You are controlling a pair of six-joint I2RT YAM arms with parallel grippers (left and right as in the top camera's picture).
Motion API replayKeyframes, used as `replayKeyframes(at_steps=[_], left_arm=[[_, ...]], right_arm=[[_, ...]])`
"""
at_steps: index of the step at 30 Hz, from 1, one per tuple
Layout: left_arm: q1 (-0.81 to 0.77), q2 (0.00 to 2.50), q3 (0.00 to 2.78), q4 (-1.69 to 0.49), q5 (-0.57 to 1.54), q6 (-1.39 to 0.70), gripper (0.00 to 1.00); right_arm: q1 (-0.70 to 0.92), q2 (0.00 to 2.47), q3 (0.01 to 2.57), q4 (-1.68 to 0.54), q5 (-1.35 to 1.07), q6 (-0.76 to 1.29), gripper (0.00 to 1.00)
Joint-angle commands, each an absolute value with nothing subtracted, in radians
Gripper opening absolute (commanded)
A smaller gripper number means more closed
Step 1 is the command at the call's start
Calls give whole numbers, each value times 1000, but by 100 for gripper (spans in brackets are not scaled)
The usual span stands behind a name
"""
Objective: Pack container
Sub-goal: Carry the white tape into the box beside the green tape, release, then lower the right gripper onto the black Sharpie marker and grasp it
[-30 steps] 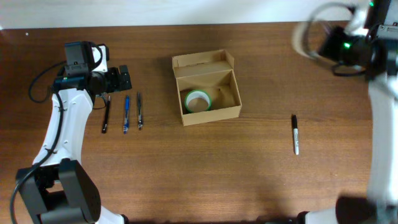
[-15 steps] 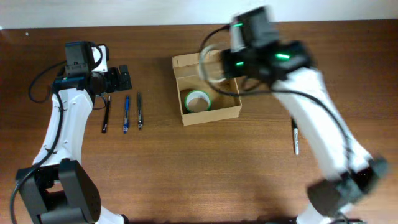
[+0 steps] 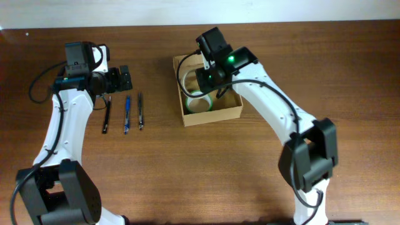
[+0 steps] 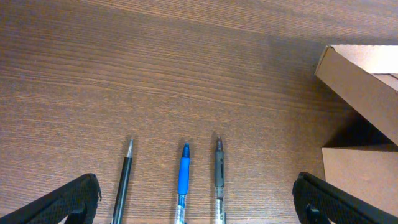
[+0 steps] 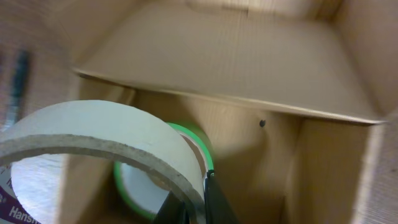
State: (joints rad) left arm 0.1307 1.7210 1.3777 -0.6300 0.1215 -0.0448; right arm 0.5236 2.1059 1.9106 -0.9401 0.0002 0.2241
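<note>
Overhead, the right claw [image 3: 206,78] hangs over the open container [image 3: 212,115] at mid-tabletop [image 3: 187,169], clamped on a white tape roll [image 3: 186,81]. The left claw [image 3: 123,79] sits just beside three pens [image 3: 127,114].

Left wrist: its fingers [image 4: 78,196] are spread wide and empty, with the container's corner at right.

Right wrist: the claw pinches the white roll's wall above a green-edged roll [image 5: 198,138] lying inside the container.

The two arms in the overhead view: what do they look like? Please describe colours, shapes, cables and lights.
Both arms have white, rounded links with black joints. The left arm carries a black loop of cable near its wrist, and its claw has black fingers. The right arm shows a small green light on its black wrist block.
</note>
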Motion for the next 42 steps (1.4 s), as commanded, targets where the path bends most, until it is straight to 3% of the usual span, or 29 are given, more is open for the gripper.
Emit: replayKeyframes(at_steps=[1, 15, 16, 18, 19, 22, 24, 34, 42], left_arm=[[134, 1729, 1395, -630, 132, -25, 99], [134, 1729, 1395, -630, 132, -25, 99], [134, 1729, 1395, -630, 132, -25, 99], [134, 1729, 1395, -630, 132, -25, 99], [134, 1729, 1395, -630, 132, -25, 99], [134, 1729, 1395, -630, 132, -25, 99], [134, 1729, 1395, -630, 132, -25, 99], [134, 1729, 1395, -630, 132, -25, 99], [134, 1729, 1395, -630, 132, -25, 99]], right_arm=[[522, 2158, 1916, -942, 15, 218, 4], [525, 2248, 1916, -945, 12, 225, 6], [524, 2250, 1916, -945, 12, 225, 16], [524, 2249, 1917, -945, 12, 225, 49], [524, 2244, 1919, -950, 12, 224, 52], [523, 2220, 1955, -995, 12, 223, 43], [522, 2181, 2033, -1065, 17, 203, 42], [517, 1988, 2547, -1372, 302, 196, 56], [339, 1816, 2480, -1443, 342, 247, 58]])
